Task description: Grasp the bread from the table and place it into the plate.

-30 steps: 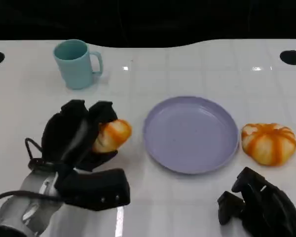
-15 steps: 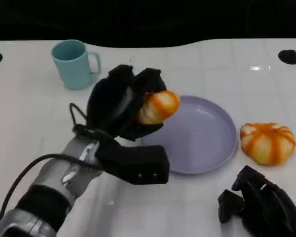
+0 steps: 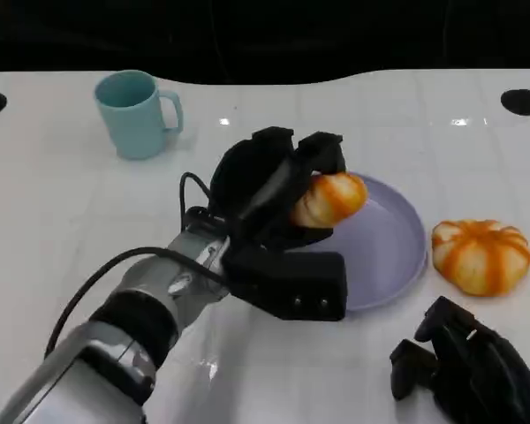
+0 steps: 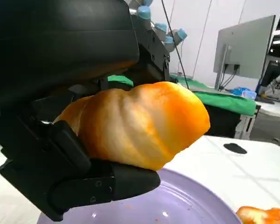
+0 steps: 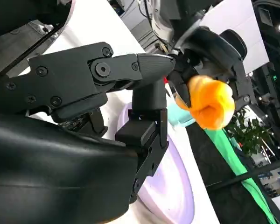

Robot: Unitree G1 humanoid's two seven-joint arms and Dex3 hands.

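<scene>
Fingers [image 3: 283, 168] of left hand [image 3: 265, 190] hold bread [image 3: 329, 200] above plate [image 3: 397, 238] near edge; drop pt lies further right, twd centre.

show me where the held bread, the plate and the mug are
bread [image 3: 329, 200], head view, on its striped orange top.
plate [image 3: 397, 237], head view, on the bare purple floor near its right rim.
mug [image 3: 133, 119], head view, on its teal side wall.

Bread [image 3: 329, 200] orange-and-cream striped; plate [image 3: 397, 238] lavender; mug [image 3: 134, 115] teal; table [image 3: 53, 203] white; second bread [image 3: 481, 256] orange-striped
</scene>
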